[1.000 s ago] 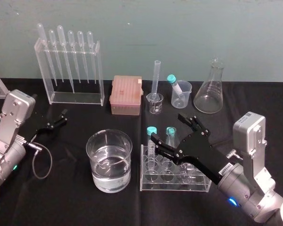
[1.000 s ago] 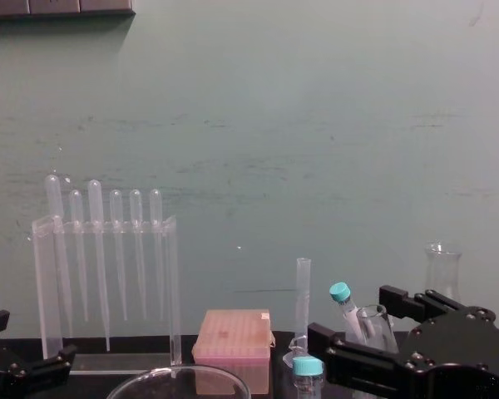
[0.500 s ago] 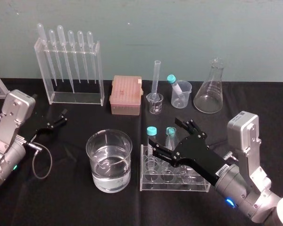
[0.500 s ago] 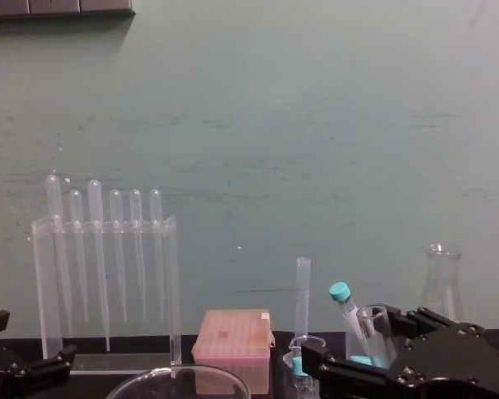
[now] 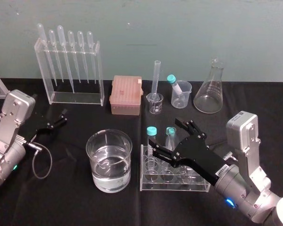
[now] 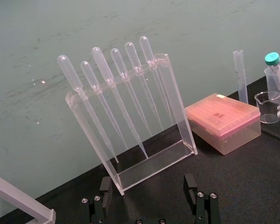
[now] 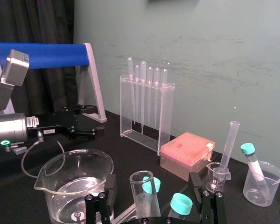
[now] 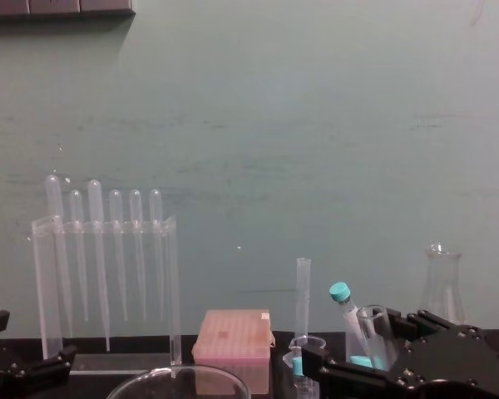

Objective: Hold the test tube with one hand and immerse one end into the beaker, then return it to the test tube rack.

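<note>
Test tube (image 7: 143, 193): clear, straight, uncapped, with a round open mouth. It stands upright in a low clear rack (image 5: 148, 186), just right of the water-filled beaker (image 5: 95, 155).
Right gripper (image 7: 152, 179): fingers spread, straddling the test tube and a teal-capped tube (image 7: 181, 203), gripping nothing.
Left gripper (image 6: 147, 184): spread wide, empty, parked at the table's left.

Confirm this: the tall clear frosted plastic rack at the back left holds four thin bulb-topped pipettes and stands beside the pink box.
One detail is wrong. The tall clear frosted plastic rack holds six thin bulb-topped pipettes, not four, as the head view shows. It does stand at the back left beside the pink box.
</note>
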You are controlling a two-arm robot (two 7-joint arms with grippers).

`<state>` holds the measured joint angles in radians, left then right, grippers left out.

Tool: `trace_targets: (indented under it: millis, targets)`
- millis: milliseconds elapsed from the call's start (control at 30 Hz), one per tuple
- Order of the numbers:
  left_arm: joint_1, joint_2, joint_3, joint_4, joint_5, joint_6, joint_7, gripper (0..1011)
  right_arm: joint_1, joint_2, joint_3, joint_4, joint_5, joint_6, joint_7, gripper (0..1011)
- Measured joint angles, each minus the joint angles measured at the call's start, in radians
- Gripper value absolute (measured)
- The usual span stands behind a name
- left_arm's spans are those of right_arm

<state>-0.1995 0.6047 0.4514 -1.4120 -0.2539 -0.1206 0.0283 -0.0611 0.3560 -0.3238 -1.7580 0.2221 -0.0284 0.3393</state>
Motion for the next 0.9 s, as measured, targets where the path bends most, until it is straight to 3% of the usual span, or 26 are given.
trace_targets:
  millis: [567,700,900]
  targets:
    - [0.000,0.000,0.000,0.000,0.000,0.000,0.000,1000,0.000,0.000,0.000,-0.001,0.000,-0.002,-0.001,1003]
    - [0.000,0.000,0.000,0.000,0.000,0.000,0.000,1000,0.000,0.000,0.000,-0.001,0.000,-0.002,-0.002,964]
    - [0.000,0.000,0.000,0.000,0.000,0.000,0.000,1000,0.000,0.000,0.000,-0.001,0.000,-0.003,-0.002,810]
